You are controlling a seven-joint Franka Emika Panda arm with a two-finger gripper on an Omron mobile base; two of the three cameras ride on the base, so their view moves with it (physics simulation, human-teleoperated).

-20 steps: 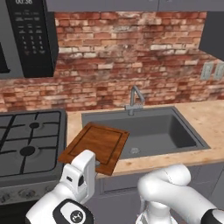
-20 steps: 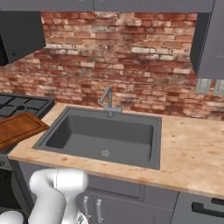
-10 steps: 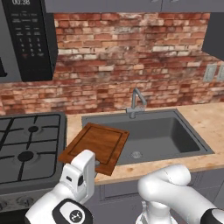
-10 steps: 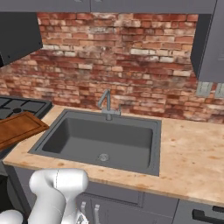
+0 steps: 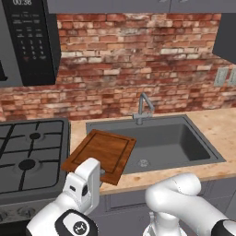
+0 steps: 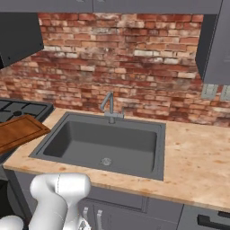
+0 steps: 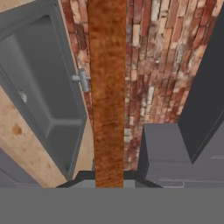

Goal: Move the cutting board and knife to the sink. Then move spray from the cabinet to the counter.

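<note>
My gripper (image 5: 102, 174) is shut on the near edge of the cutting board (image 5: 100, 154), a dark reddish-brown wooden board with a groove round its edge. The board hangs tilted over the counter (image 5: 220, 130) between the stove and the sink (image 5: 161, 143). From the right base view the cutting board (image 6: 20, 132) juts in at the left edge, left of the sink (image 6: 108, 143). Seen edge-on in the hand view, the cutting board (image 7: 107, 87) runs up from my gripper (image 7: 108, 177). A dark grey cabinet (image 6: 215, 45) hangs at the upper right. The knife and the spray are out of view.
A black gas stove (image 5: 27, 154) lies left of the board, with a black microwave (image 5: 27, 41) above it. The silver faucet (image 5: 144, 108) stands behind the basin against the brick wall. Beige counter (image 6: 197, 157) stretches right of the sink, with grey drawer fronts (image 6: 211, 220) below.
Both base views have shifted slightly, so the camera moved a little. The board stays in my grip, in the same place relative to the hand.
</note>
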